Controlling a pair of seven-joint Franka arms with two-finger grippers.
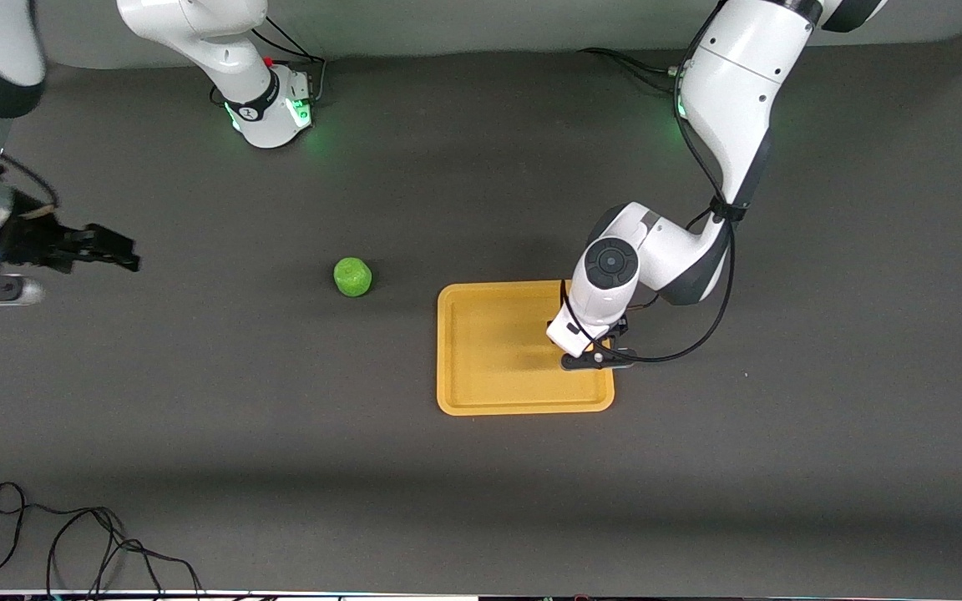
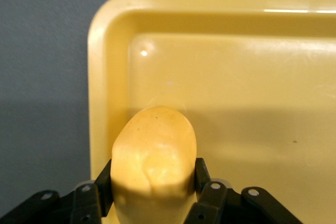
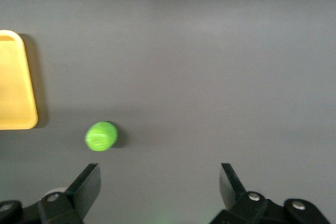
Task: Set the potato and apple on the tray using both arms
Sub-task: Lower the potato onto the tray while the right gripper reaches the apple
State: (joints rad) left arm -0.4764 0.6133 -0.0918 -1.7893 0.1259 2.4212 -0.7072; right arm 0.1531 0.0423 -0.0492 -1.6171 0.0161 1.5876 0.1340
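Note:
The yellow-orange tray point(image 1: 489, 351) lies on the dark table. My left gripper point(image 1: 599, 357) is low over the tray's corner toward the left arm's end. In the left wrist view the gripper point(image 2: 154, 176) is shut on the potato point(image 2: 155, 150), a lumpy yellow-orange oval just over the tray point(image 2: 241, 87) near its rim. The arm hides the potato in the front view. The green apple point(image 1: 352, 276) sits on the table beside the tray, toward the right arm's end. My right gripper point(image 1: 116, 250) is open and empty, off toward the right arm's end. In its wrist view point(image 3: 159, 179) the apple point(image 3: 101, 136) and a tray corner point(image 3: 13, 82) show.
A loose black cable point(image 1: 72, 542) lies near the table edge closest to the front camera, at the right arm's end. The right arm's base point(image 1: 268, 113) stands at the back edge. The table is a dark grey mat.

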